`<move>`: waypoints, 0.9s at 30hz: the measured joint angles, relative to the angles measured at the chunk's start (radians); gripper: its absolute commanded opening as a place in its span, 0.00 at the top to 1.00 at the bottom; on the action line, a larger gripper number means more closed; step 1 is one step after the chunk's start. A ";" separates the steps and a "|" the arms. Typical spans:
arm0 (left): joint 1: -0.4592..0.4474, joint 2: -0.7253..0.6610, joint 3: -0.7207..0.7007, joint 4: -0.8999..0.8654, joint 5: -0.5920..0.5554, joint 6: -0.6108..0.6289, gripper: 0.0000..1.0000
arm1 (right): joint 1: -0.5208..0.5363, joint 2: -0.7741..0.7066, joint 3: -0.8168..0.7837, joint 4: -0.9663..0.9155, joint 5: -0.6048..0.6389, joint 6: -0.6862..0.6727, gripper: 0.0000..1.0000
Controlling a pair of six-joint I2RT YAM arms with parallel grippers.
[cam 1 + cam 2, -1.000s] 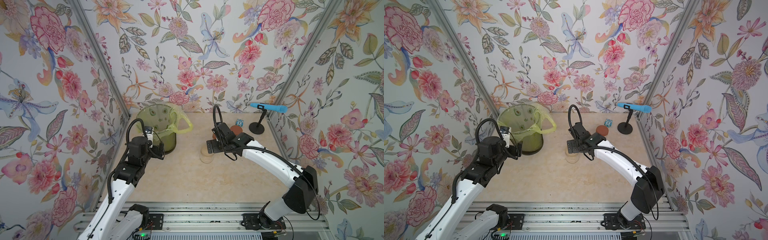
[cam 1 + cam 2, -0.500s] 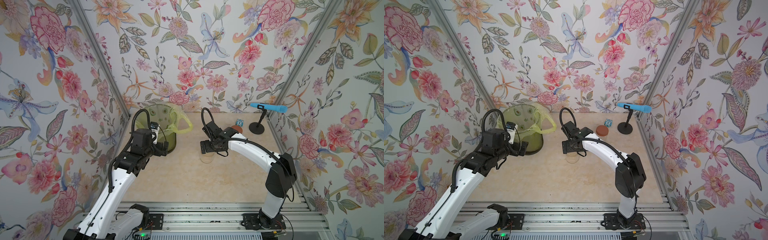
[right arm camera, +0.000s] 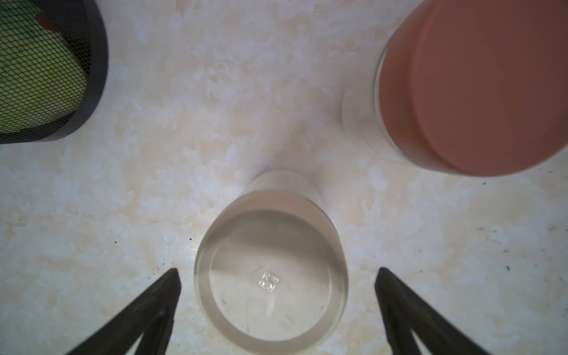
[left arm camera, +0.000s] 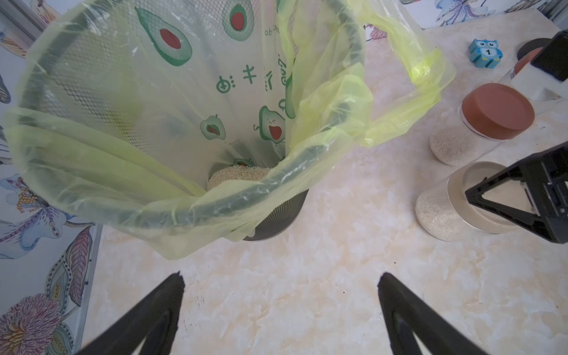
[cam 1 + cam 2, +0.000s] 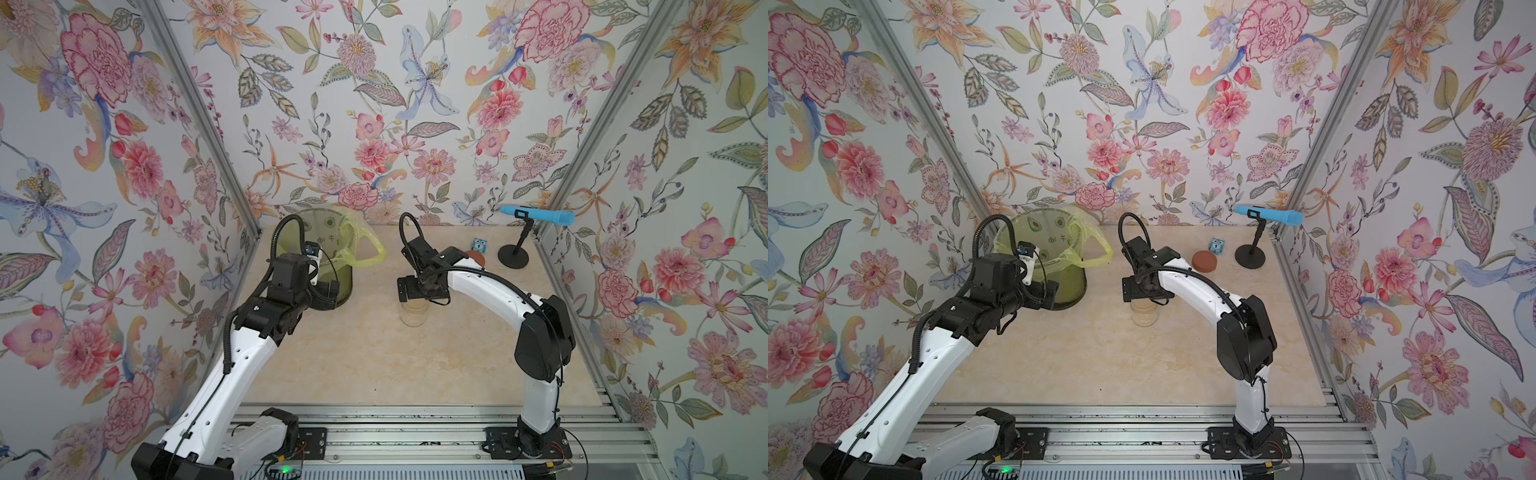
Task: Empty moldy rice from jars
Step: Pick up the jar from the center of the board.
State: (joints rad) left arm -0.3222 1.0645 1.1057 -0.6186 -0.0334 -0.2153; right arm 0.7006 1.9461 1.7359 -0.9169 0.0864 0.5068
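overhanging the jar [image 5: 413, 316], the right gripper [image 3: 278, 270] hides its top.

Over the past second the right arm [image 5: 494, 291] folds in from the right-hand wall [image 5: 665, 208], its elbow [image 5: 544, 345] swinging toward the middle of the table [image 5: 374, 357], and the right gripper [image 3: 278, 272] edges slightly toward the bin [image 5: 343, 286] above the beige-lidded jar [image 5: 413, 313]. The left arm [image 5: 249, 353] stretches forward, lifting the left gripper [image 4: 281, 275] nearer the bin's rim.
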 measured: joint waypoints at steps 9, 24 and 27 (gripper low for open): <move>0.000 0.000 -0.013 0.014 0.011 -0.002 0.00 | 0.003 0.018 0.026 -0.014 0.000 0.007 0.00; 0.000 0.021 -0.022 0.000 0.000 -0.003 0.00 | 0.018 0.131 0.026 -0.039 0.019 0.010 0.00; 0.000 0.020 -0.022 -0.002 -0.003 -0.013 0.00 | 0.018 0.149 0.026 -0.040 0.026 0.010 0.00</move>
State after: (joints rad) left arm -0.3222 1.0847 1.0840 -0.6205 -0.0368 -0.2279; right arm 0.7185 2.0949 1.7622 -0.9569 0.1127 0.5171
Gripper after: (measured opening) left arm 0.996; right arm 0.997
